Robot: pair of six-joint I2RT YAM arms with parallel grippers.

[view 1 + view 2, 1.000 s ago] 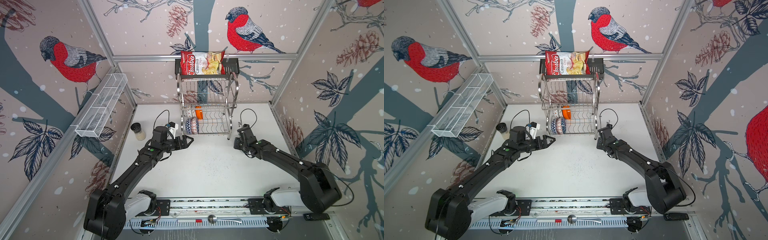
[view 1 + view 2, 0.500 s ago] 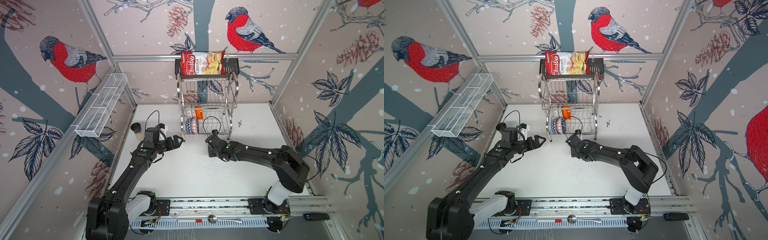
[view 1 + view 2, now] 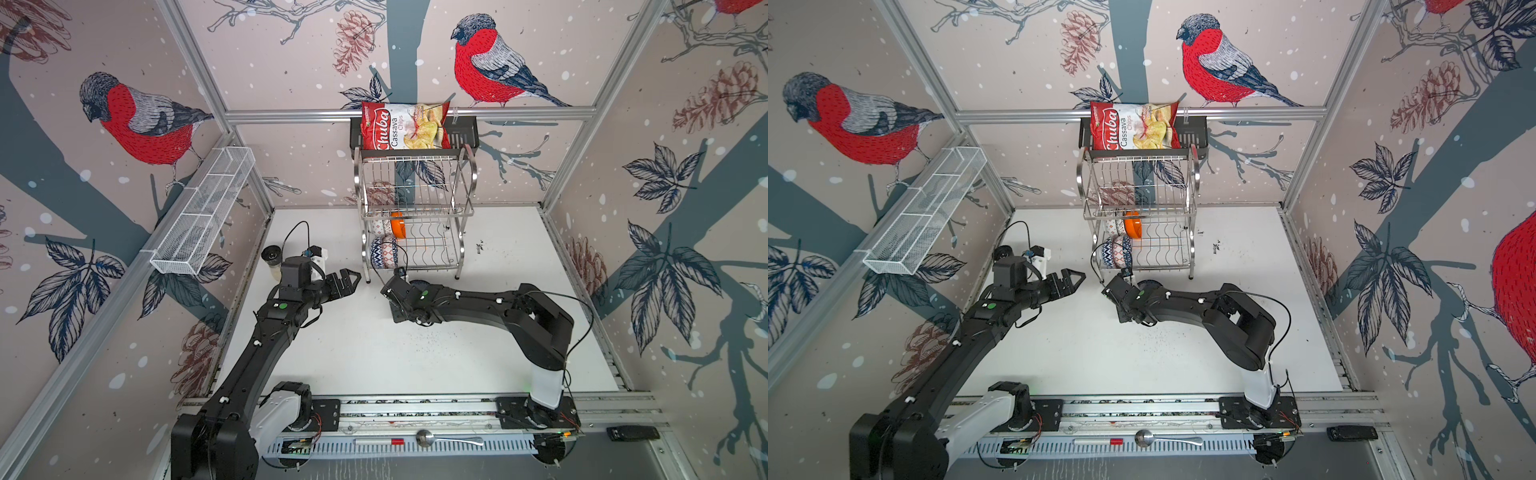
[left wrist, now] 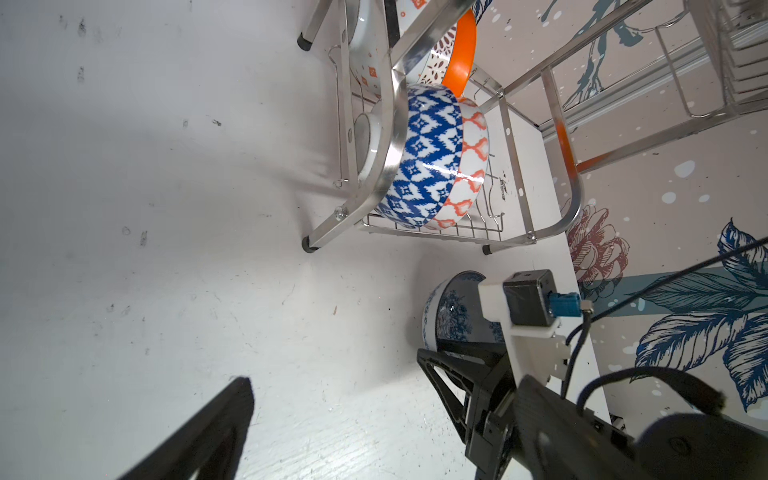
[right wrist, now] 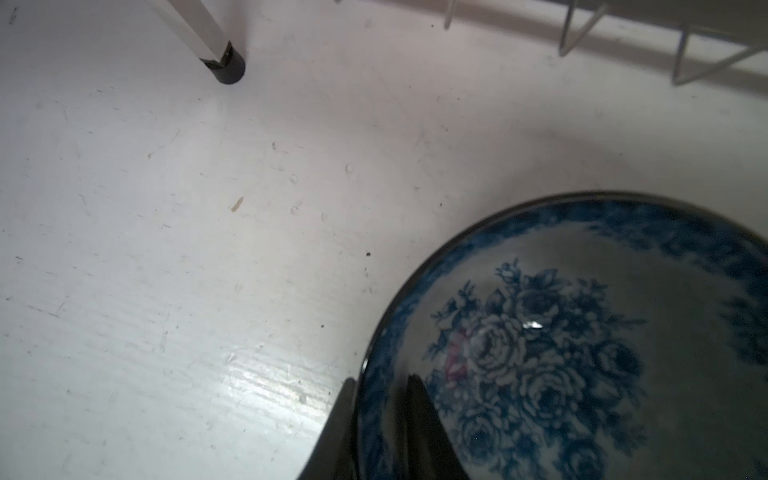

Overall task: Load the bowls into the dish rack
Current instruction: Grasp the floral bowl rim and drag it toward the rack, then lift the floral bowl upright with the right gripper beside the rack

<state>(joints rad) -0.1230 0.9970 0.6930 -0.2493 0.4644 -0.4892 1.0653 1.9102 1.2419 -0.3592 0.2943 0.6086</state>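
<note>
The right gripper [image 5: 380, 376] has its two black fingers [image 5: 332, 436] set one on each side of the rim of the blue-floral ceramic bowl [image 5: 540, 353]. One finger is outside the wall and the other is inside, beside the rose pattern. The jaws stand narrowly apart, and I cannot tell whether they press on the rim. The bowl is low at the white desk [image 3: 374, 353], and it is unclear whether it rests there. Just ahead of this gripper's fingertips stands the two-tier stainless-steel wire dish rack [image 3: 415, 195], with one black-capped foot [image 5: 226, 68] near the fingers. The bowl is outside the rack, just in front of its lower shelf.

The left gripper [image 3: 351, 281] is over the desk with its jaws wide apart and nothing between them. The right gripper lies across from its fingertips, near but apart. Beyond those fingertips, on the rack's lower shelf, a blue-and-white diamond-patterned bowl [image 4: 428, 153] stands on edge. Farther along the shelf are a plain glossy orange bowl [image 4: 461, 54] and a white bowl with red-orange motifs [image 4: 368, 70]. A glass shaker jar [image 3: 271, 257] stands behind the left gripper's wrist.
</note>
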